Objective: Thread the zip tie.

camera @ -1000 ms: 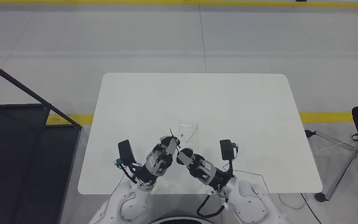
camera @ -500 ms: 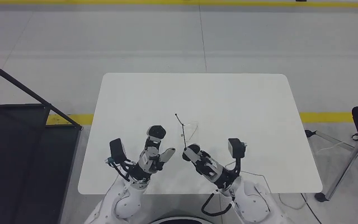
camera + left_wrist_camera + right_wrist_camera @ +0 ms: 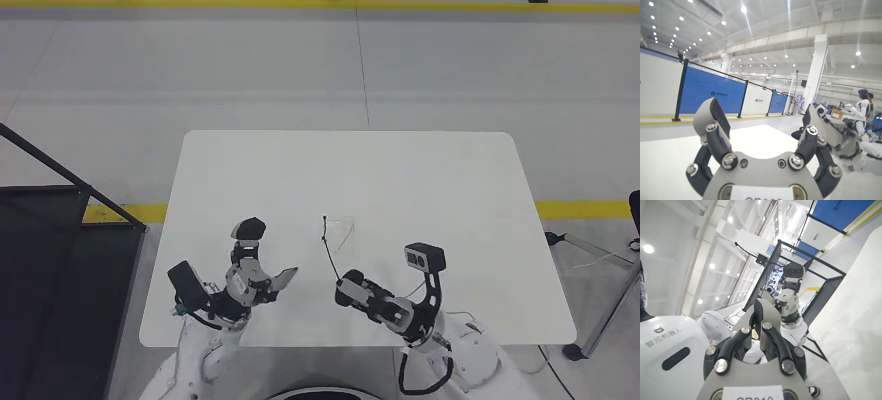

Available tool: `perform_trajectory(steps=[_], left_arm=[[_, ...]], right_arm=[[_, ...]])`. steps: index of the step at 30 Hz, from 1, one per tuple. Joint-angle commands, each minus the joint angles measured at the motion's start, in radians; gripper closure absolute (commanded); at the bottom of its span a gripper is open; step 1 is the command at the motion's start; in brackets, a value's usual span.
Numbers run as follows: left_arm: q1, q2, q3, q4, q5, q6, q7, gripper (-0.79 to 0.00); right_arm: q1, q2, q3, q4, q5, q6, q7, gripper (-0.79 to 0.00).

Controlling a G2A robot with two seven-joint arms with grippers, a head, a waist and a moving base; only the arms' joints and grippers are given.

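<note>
Zip tie (image 3: 327, 248): black, thin, over middle of table | right gripper (image 3: 345, 286): clenched on its lower end | left gripper (image 3: 270, 250): splayed wide, empty, over table's near-left part

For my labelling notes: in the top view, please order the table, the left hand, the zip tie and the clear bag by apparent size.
1. table
2. left hand, open
3 and 4. zip tie and clear bag: the tie is longer but far thinner, so I leave them unranked.

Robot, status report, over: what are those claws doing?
Left gripper open, empty. Right gripper shut on black zip tie, head end free. Small clear item on table nearby.
</note>
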Motion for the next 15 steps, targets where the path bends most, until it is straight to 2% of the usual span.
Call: perform_trajectory(steps=[1, 7, 15], left_arm=[[-0.010, -0.001, 0.014, 0.029, 0.082, 0.031, 0.073, -0.785], [-0.013, -0.001, 0.017, 0.036, 0.091, 0.040, 0.086, -0.785], [-0.013, -0.001, 0.017, 0.036, 0.091, 0.040, 0.086, -0.785]], right_arm=[[0.003, 0.005, 0.015, 0.004, 0.063, 0.010, 0.056, 0.000], [0.006, 0.012, 0.029, -0.003, 0.149, 0.052, 0.149, 0.000], [0.005, 0.013, 0.030, -0.004, 0.154, 0.055, 0.153, 0.000]])
